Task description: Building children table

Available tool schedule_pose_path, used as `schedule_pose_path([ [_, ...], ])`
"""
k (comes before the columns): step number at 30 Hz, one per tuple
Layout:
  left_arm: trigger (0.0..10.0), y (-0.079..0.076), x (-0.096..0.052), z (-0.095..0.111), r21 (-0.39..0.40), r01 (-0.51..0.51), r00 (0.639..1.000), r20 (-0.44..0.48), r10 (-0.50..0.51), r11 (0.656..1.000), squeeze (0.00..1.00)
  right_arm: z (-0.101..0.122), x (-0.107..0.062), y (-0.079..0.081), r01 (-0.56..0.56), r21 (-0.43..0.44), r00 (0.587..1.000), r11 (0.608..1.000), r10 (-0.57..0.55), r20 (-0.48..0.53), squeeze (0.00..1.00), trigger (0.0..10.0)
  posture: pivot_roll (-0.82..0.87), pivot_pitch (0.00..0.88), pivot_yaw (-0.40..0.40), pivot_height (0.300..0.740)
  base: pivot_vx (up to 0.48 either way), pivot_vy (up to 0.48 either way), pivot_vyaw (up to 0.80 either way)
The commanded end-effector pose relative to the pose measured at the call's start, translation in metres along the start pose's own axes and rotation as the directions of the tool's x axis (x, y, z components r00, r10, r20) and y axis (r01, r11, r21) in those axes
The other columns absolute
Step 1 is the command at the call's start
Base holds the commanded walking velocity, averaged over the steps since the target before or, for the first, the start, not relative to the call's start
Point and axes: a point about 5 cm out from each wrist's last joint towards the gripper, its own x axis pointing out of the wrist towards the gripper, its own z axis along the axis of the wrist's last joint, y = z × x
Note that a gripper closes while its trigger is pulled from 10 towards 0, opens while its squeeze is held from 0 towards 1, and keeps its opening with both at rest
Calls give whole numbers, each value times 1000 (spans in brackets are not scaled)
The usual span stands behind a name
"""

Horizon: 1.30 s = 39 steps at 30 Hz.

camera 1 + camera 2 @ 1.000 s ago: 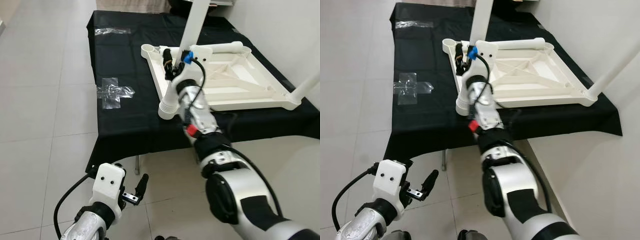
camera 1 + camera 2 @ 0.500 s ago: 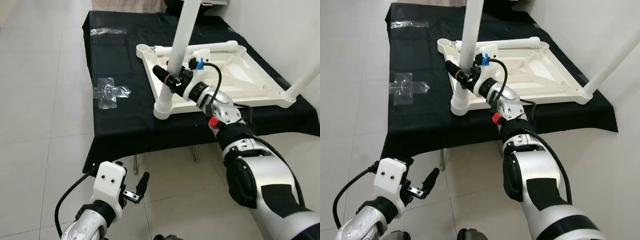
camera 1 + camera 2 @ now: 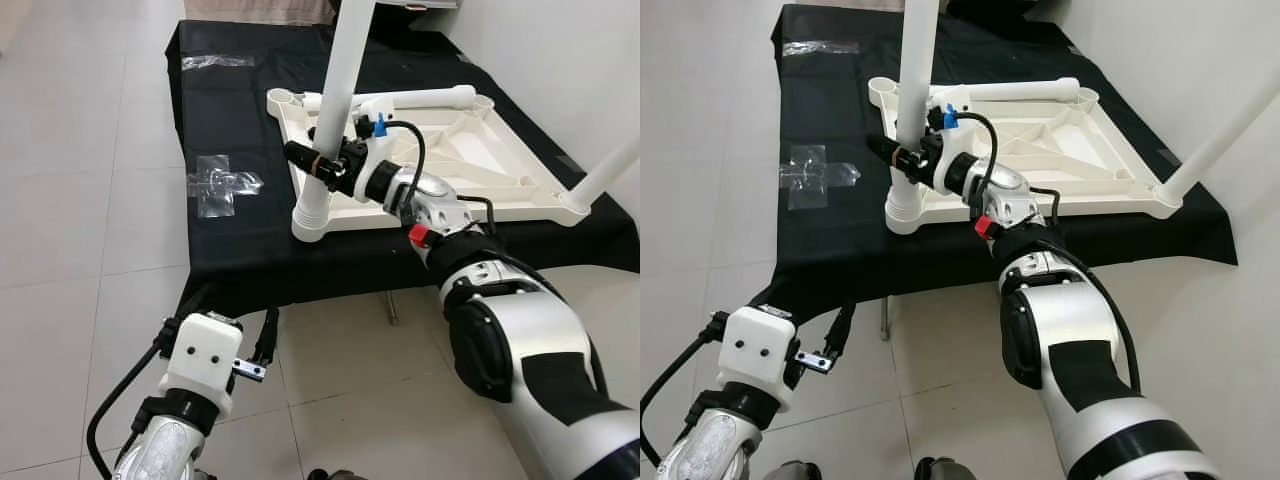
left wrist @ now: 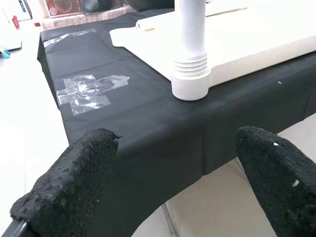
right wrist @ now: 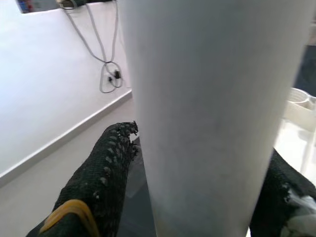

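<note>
Left eye view: right end effector (image 3: 318, 165) clamps the upright table leg (image 3: 335, 90) at the tabletop (image 3: 480, 165) corner.

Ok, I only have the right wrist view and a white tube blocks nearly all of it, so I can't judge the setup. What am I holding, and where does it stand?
Observer: The right end effector is shut on the table leg, which stands upright in the near corner socket of the upturned white tabletop.
Operator: Are other legs fitted?
Observer: One more stands at the near right corner; a third leg lies flat along the far edge.
Operator: And my other arm?
Observer: The left end effector hangs open, low in front of the black cloth, holding nothing.
</note>
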Motion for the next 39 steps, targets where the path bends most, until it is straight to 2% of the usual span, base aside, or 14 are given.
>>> schedule_pose_path([
  [1,10000,-1,-3,1,9,-2,1000,8,2,1000,0,0,2,1,14,-9,1000,1000,-14,0,0,8784,165,153,-159,740,0,0,0],
  [2,10000,-1,-3,2,6,-5,1000,11,5,1000,0,0,1,-1,53,-1,999,999,-53,12,0,0,165,151,-164,740,0,0,0],
  [9,10000,-3,-3,0,6,-11,1000,19,10,1000,0,-8,-8,-21,375,8,927,927,-375,0,0,0,159,148,-166,740,0,0,0],
  [12,10000,-5,-3,-1,12,-15,1000,20,15,1000,0,-17,-19,-34,630,20,776,776,-630,-10,0,0,151,147,-165,740,0,0,0],
  [14,10000,-5,-3,-1,12,-15,1000,20,15,1000,0,-17,-19,-34,630,20,776,776,-630,-10,0,0,151,147,-165,740,0,0,0],
  [17,10000,-4,-2,-3,17,-21,1000,16,20,1000,0,-26,-27,-35,824,63,565,563,-825,-19,0,0,150,148,-165,740,0,0,0],
  [20,10000,-4,-2,-3,19,-22,1000,16,22,1000,0,-28,-29,-34,863,75,503,500,-864,-26,0,0,154,144,-167,740,0,0,0],
  [26,10000,-3,-3,-5,19,-24,1000,10,24,1000,0,-42,0,13,889,191,442,416,-888,-124,0,0,156,139,-164,740,0,0,0],
  [27,10000,-4,-3,-5,18,-23,1000,7,22,1000,0,-40,6,21,872,224,466,434,-877,-115,0,10000,164,133,-163,740,0,0,0],
  [31,10000,-4,-3,-6,17,-21,1000,3,21,1000,0,-31,14,31,829,262,523,495,-851,-46,0,10000,165,133,-164,740,0,0,0],
  [32,10000,-4,-3,-7,15,-20,1000,0,20,1000,0,-26,14,32,807,240,553,540,-833,14,1000,10000,164,128,-161,740,0,0,0],
  [34,10000,-4,-3,-8,13,-20,1000,-3,20,1000,0,-21,12,29,789,217,575,574,-815,67,1000,10000,164,128,-161,740,0,0,0],
  [35,10000,-5,-3,-8,12,-19,1000,-4,19,1000,0,-18,10,28,783,199,583,590,-807,96,0,10000,156,123,-161,740,0,0,0],
  [39,10000,-5,-3,-9,9,-15,1000,-8,15,1000,0,-11,1,17,737,159,635,657,-753,170,0,10000,153,124,-161,740,0,0,0],
])
